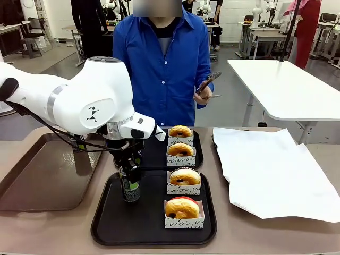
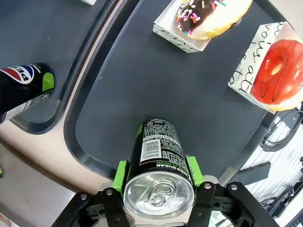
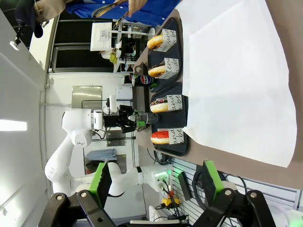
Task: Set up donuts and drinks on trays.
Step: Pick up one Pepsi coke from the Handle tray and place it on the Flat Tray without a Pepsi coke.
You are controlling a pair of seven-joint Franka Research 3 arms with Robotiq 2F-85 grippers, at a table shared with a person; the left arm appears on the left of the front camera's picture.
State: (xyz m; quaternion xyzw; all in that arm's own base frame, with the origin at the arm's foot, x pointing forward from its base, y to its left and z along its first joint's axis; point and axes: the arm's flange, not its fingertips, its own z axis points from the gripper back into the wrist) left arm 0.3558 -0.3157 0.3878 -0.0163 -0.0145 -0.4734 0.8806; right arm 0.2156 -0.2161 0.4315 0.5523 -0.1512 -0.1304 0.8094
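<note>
- The left tool [image 1: 129, 172] grips a dark can [image 1: 130, 186] near its top, green pads [image 2: 121, 175] flat against the sides; the can stands upright on the near tray [image 1: 114, 223], left half, long axis vertical, silver top up.
- I judge the can stiff, smooth and a bit slippery, best held around its middle or upper wall.
- Boxed donuts [image 1: 184, 177] sit on the tray's right side; they look soft and light, so take the box walls, not the glaze.
- The right tool [image 3: 156, 182] hangs wide open, holding nothing, off beside the table [image 1: 265, 234].
</note>
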